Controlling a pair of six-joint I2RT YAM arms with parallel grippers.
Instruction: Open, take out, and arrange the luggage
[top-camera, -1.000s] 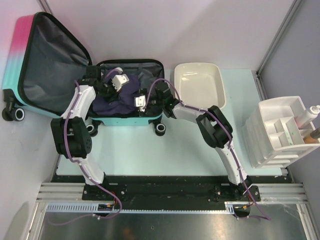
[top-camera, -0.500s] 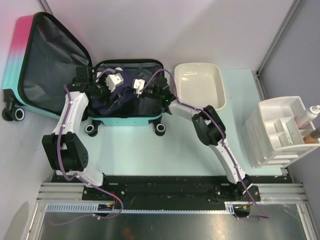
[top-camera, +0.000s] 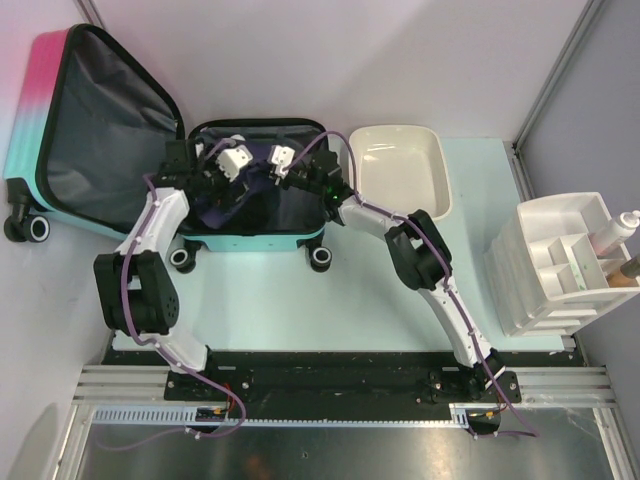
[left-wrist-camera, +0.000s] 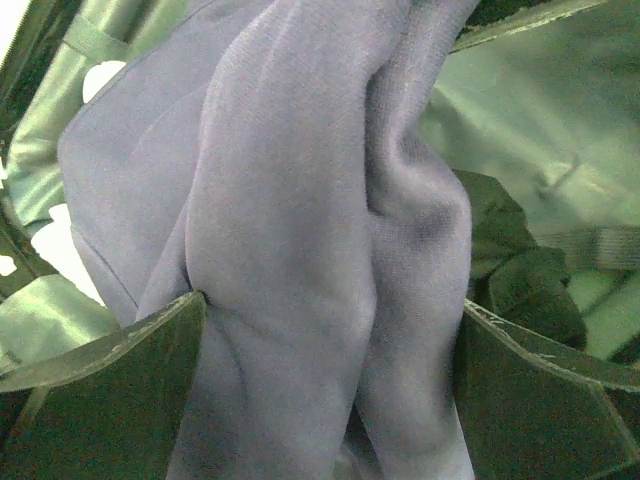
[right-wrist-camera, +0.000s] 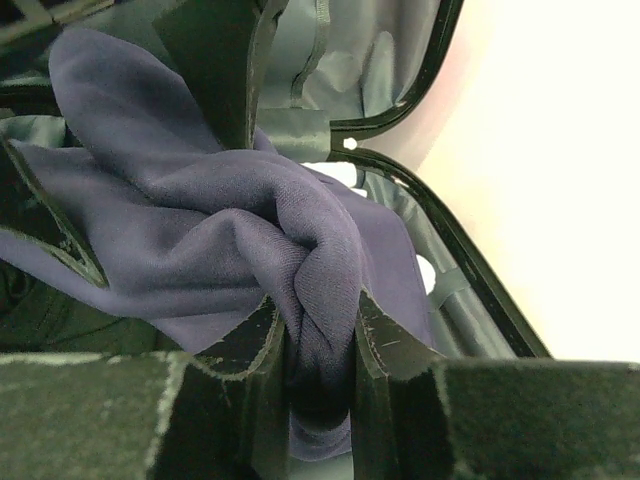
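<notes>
Luggage (top-camera: 110, 140) open on pale table (top-camera: 300, 300): pink-to-teal lid propped up well left of both sets of jaws, dark grey lining facing them. Teal lower half flat on its back directly beneath both, black zipper trim round its rim.

Left gripper (top-camera: 235, 163) down inside left part of that lower half, jaws released and spread wide. Seen from left wrist: purple cloth (left-wrist-camera: 300, 200) bunched in a thick fold running straight through the gap, brushing inner edge of each finger (left-wrist-camera: 110, 390) but not pinched. Shiny lining behind it, on both sides of the jaws.

Right gripper (top-camera: 277, 163) just right of the left one, over the same half, the two sets of tips near each other above the cloth. Seen from right wrist: jaws clenched on a twisted ridge of the same purple cloth, fold squeezed between both fingertips (right-wrist-camera: 385, 340) and bulging above them. Rest of cloth spreading away to the left of the jaws; zipper rim and lining curving beyond the grip.

White tub (top-camera: 400, 175) on table just right of luggage, to the right of the right jaws. White compartment organiser (top-camera: 515, 290) well apart at far right edge, white bottle (top-camera: 622, 226) at its right side.
</notes>
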